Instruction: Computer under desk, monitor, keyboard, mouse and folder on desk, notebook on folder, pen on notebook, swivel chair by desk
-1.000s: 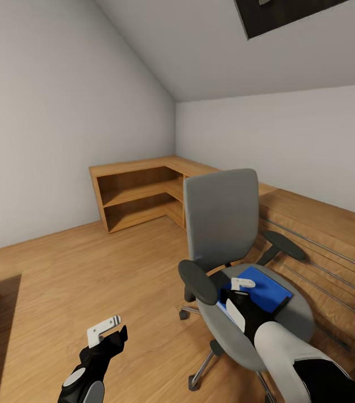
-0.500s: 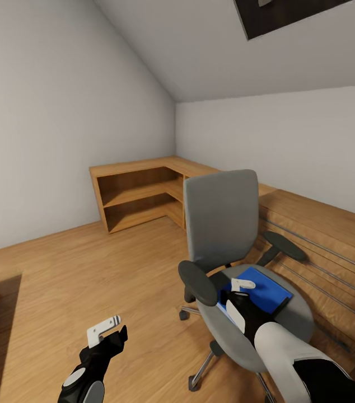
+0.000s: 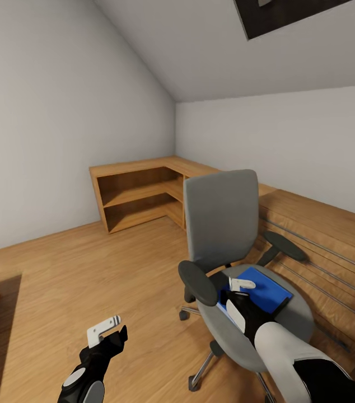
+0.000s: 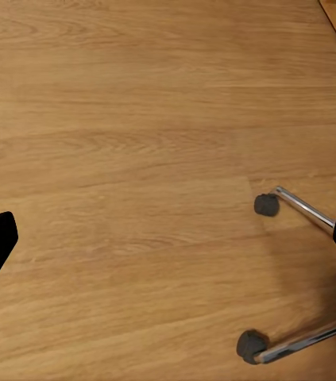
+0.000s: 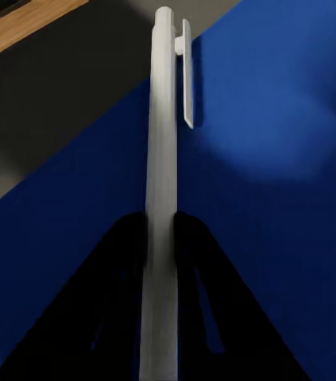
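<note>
attic bedroom, wood floor (image 3: 88, 268). the right gripper (image 3: 239, 291) holds the pen (image 5: 160, 198) pinched between its jaws, long axis along the fingers, just above the folder (image 3: 267, 291) on the chair (image 3: 222, 224) seat. the left gripper (image 3: 107, 330) hangs with jaws wide over the floor.

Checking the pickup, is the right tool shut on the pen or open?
Shut: the right tool has both fingers pressed against the pen, above the folder.
</note>
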Controlling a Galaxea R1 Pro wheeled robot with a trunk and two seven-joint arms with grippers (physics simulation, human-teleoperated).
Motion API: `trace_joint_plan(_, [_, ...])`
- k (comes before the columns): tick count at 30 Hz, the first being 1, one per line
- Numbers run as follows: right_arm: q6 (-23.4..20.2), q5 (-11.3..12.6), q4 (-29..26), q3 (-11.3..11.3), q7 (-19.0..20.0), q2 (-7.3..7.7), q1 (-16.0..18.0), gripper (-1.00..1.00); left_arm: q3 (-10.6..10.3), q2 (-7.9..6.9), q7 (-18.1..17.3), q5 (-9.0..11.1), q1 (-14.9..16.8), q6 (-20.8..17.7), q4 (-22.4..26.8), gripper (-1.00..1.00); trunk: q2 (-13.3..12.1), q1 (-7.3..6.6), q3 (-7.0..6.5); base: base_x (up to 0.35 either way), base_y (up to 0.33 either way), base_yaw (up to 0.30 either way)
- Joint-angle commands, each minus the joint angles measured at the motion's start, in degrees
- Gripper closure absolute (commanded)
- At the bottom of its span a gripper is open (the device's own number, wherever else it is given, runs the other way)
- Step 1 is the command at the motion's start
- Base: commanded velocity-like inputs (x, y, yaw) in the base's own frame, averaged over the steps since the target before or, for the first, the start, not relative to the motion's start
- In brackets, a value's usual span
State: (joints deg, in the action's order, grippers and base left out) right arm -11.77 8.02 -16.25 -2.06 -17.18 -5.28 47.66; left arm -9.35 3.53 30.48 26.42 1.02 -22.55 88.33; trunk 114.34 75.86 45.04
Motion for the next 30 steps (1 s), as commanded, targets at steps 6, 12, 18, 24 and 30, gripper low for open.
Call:
trace_joint_plan(6, [-0.2, 1.2, 3.0, 0.0, -0.3, 0.01, 0.0, 1.0, -0.1, -0.01, 0.5, 0.5, 0.0, -0.1, 0.1, -1.0, -0.8, -0.44, -0.29, 0.0, 0.0, 0.0])
trace_joint_plan(12, [-0.2, 1.2, 3.0, 0.0, -0.3, 0.06, 0.0, 1.0, 0.0, -0.01, 0.5, 0.4, 0.0, -0.1, 0.1, -1.0, -3.2, -1.76, -1.37, 0.0, 0.0, 0.0])
trace_joint_plan(18, [-0.3, 1.3, -0.4, 0.2, -0.3, 0.25, 0.0, 1.0, 0.0, -0.09, 0.5, 0.3, 0.0, -0.1, 0.0, -1.0, -5.6, -3.08, -2.45, -0.109, 0.0, 0.0])
trace_joint_plan(24, [-0.3, 1.3, -1.8, 0.4, -0.3, 0.52, 0.0, 1.0, 0.0, -0.1, 0.5, 0.3, 0.0, -0.1, -0.1, -1.0, -8.0, -4.39, -3.52, -0.312, 0.0, 0.0])
trace_joint_plan(30, [-3.8, 4.0, -6.2, 0.6, -0.2, 3.44, 0.0, 1.0, 0.2, -0.1, 0.8, 0.5, 0.0, -0.1, -0.6, -1.0, -10.4, -5.71, -4.6, -0.338, -0.098, 0.0])
